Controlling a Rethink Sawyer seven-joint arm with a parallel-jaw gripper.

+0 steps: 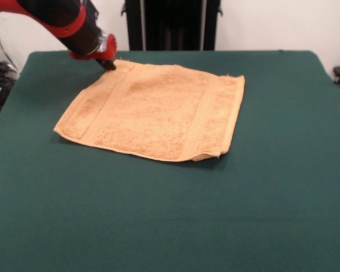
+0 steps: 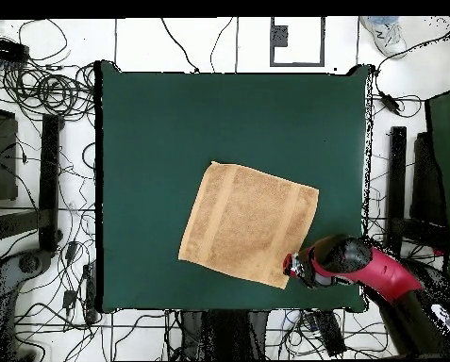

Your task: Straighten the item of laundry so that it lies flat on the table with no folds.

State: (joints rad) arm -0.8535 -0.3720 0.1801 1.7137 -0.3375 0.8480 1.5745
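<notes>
The towel [image 1: 156,110] is looped terry cloth, rough and nubbly, with flatter, smoother woven bands. The table [image 1: 158,226] has a matt, felt-like cloth top. The arm's [image 1: 68,22] red and black shell looks like glossy plastic.

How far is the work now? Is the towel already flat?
Mostly done: the towel lies spread on the table, with no large fold visible. In hand: the gripper sits at its far corner. Left: the near corner by the camera looks slightly curled, so a last smoothing may be needed.

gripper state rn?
Gripper: closed; its tip is at the far corner of the towel, which lies spread on the table.
</notes>
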